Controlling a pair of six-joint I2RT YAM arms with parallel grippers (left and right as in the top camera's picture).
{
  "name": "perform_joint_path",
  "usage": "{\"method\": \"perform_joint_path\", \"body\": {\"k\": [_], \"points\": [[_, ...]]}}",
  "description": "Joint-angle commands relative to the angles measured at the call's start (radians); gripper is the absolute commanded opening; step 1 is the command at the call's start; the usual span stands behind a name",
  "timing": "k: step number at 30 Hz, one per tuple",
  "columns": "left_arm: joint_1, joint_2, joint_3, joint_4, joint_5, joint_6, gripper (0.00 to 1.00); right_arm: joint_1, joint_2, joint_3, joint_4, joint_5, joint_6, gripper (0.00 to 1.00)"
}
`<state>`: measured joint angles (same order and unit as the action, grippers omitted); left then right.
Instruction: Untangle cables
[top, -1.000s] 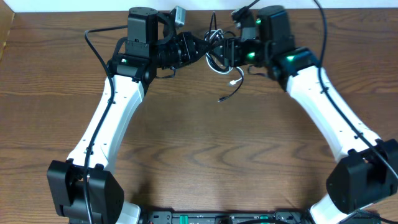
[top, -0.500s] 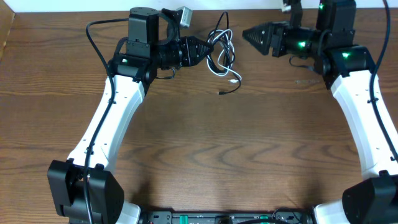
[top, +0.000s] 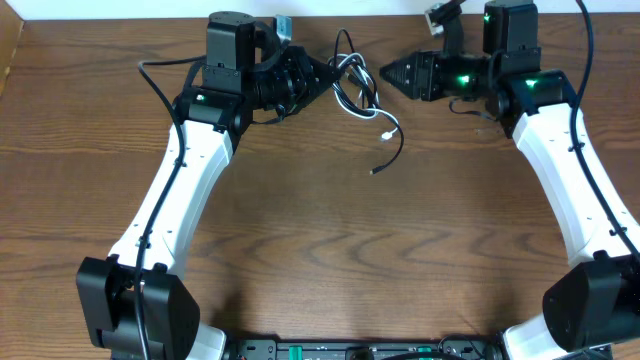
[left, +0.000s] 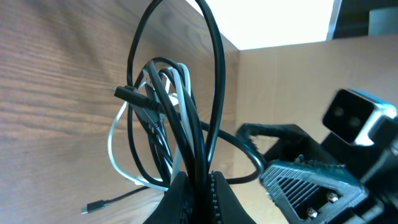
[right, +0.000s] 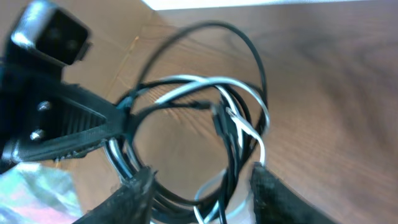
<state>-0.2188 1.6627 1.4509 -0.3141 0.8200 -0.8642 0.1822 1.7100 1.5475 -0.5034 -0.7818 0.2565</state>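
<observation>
1. A tangle of cables (top: 352, 88), one black and one white, hangs in the air above the wooden worktop (top: 320, 250), between the two hands
2. The left hand (top: 328, 80) grips the tangle at its left side
3. The right hand (top: 384, 72) points at it from the right, tip just beside the loops; contact cannot be told
4. A black tail (top: 399, 150) trails from the tangle toward the near side and ends in a small plug (top: 377, 171)
5. A white plug (top: 388, 137) lies beside that tail
</observation>
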Motion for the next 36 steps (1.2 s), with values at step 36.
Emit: {"method": "perform_joint_path", "body": {"k": [36], "points": [[0.000,-0.003,0.003,-0.063,-0.153,0.188,0.07,0.166,-0.096,0.004,0.050,0.255,0.019,0.01]]}}
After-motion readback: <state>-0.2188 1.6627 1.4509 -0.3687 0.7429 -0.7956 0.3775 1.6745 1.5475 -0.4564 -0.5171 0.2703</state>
